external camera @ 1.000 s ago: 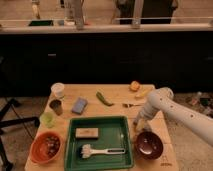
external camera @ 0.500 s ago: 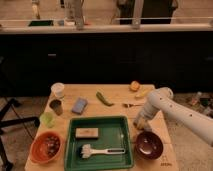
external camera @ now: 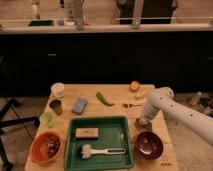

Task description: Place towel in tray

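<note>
the gripper (external camera: 144,119), low on the table (external camera: 118,92) just right of the tray (external camera: 100,119), has just drawn its fingers together, seemingly pinching the towel (external camera: 141,123) beneath; lifting it trayward comes next.

My gripper (external camera: 143,121) sits closed just right of the far corner of the tray (external camera: 100,118), but my own wrist hides whatever lies under it. My arm (external camera: 185,115) runs out of view further right. Left of the tray, what fills the orange bowl (external camera: 32,151) is too small to tell.
</note>
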Motion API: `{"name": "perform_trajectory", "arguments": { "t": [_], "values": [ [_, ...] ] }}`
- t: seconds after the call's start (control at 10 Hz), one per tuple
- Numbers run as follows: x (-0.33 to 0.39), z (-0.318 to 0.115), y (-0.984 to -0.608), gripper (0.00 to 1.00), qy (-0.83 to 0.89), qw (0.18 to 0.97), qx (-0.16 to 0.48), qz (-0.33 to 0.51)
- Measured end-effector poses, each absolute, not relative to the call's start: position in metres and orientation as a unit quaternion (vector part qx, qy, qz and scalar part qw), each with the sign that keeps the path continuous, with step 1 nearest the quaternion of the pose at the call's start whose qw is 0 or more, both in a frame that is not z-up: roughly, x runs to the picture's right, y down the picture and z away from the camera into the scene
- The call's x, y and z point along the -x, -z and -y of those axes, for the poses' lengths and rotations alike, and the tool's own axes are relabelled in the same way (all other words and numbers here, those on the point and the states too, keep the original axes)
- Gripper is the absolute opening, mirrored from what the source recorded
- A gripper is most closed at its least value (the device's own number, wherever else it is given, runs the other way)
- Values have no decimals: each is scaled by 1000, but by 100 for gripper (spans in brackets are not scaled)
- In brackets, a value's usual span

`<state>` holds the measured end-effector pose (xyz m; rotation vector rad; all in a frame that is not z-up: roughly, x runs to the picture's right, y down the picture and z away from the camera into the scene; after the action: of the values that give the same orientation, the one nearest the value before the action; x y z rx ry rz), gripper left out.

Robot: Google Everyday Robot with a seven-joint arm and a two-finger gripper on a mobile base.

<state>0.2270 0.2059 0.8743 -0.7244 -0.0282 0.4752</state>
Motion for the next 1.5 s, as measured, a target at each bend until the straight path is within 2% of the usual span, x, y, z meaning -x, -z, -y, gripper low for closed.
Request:
{"name": "perform_trajectory", "arguments": {
  "t": [0.3,0.9,1.3,1.5],
  "values": [
    [-222,-189,-855,0,-213,919,331,31],
    [-188,-109,-755,0,-156,938,285,119],
    [-106,-125,-693,0,-76,925,308,211],
    [-102,-128,-689,0,-72,923,310,216]
  ]
}}
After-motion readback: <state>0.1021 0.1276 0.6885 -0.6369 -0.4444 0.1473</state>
